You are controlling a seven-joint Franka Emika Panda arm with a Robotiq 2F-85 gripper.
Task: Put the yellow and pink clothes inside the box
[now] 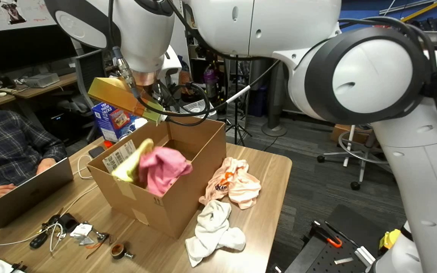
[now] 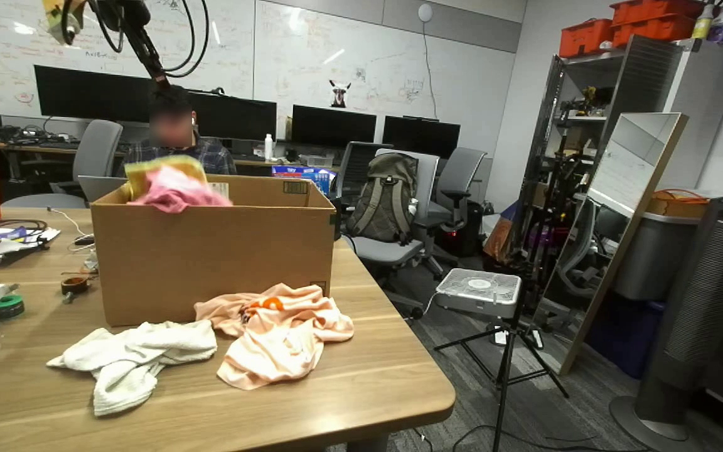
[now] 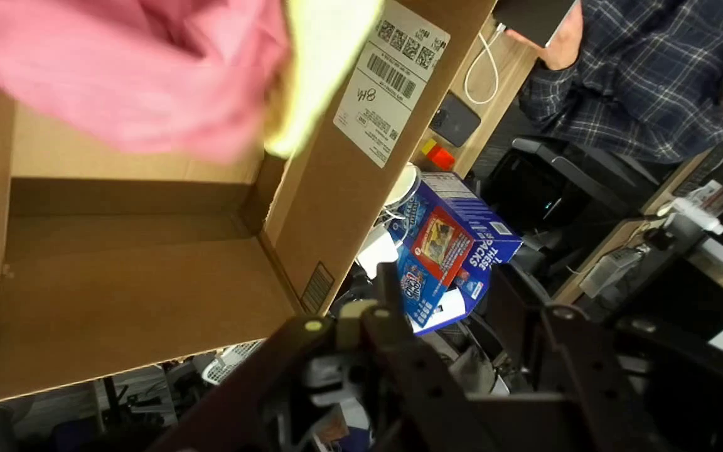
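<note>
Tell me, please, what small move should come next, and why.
Probably, once the pink cloth and yellow cloth settle (they look blurred in the wrist view, maybe falling), press them lightly down with the open jaws: these hold neither, and in an exterior view both cloths stick up above the box.

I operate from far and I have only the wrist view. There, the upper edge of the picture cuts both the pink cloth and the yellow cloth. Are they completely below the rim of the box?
Observer: No. In an exterior view, the pink cloth and the yellow cloth both reach above the rim of the box.
Operator: Thank you, this is important for me. Do you observe also other cloths, outside the box?
Observer: Yes. In both exterior views, a white cloth lies crumpled on the table beside the box, next to a peach garment.
</note>
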